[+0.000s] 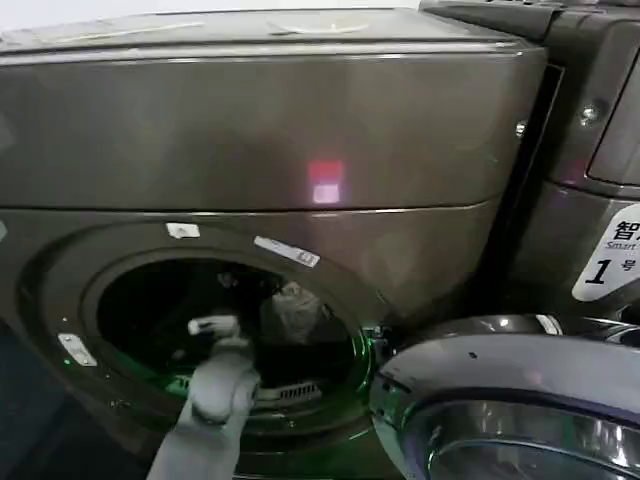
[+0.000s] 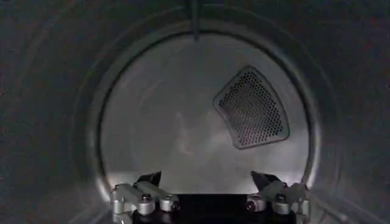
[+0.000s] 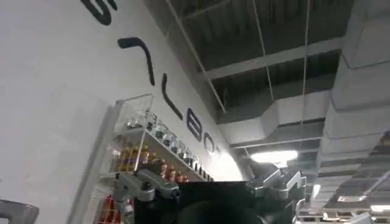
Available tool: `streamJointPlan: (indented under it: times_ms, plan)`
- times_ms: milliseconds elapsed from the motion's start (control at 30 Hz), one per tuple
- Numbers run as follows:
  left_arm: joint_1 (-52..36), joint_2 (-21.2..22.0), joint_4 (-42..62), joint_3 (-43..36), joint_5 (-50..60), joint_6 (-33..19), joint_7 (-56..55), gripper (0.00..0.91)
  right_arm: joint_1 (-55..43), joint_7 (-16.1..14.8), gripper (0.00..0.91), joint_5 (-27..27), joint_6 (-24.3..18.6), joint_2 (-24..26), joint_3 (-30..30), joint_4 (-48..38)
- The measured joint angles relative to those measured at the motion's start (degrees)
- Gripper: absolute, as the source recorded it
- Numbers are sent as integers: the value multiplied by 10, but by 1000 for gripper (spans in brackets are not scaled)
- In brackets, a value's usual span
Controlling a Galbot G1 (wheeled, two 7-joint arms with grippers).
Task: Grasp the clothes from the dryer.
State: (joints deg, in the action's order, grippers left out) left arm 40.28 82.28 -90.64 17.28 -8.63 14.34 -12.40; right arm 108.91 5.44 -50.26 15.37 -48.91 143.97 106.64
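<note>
The dryer is a dark bronze-grey machine with a pink-red light and an open round porthole. My left arm reaches through the porthole, and the left gripper is inside the drum. In the left wrist view the left gripper stands open with nothing between its fingertips. It faces the drum's bare back wall and a perforated vent. A pale grey patch shows deep in the drum; I cannot tell whether it is the clothes or that vent. The right gripper points up at a ceiling, open and empty.
The dryer's round door hangs open at the lower right, close beside the porthole. A dark panel with a white "1" sticker stands to the right. In the right wrist view a shelf of bottles hangs on a white wall.
</note>
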Motion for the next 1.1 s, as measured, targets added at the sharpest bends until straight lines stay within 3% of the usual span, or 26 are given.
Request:
streamJointPlan:
  times_ms: [300, 667, 1100]
  plan:
    - [-150, -12, 212, -33, 13, -19, 74, 907, 3, 4, 907, -8, -1, 3, 7, -4]
    - [-315, -27, 477, -165, 88, -71, 346, 907, 7, 4, 907, -11, -2, 2, 16, -11]
    - [-462, -4, 706, -291, 304, -113, 558, 907, -6, 5, 907, -8, -1, -7, 1, -5]
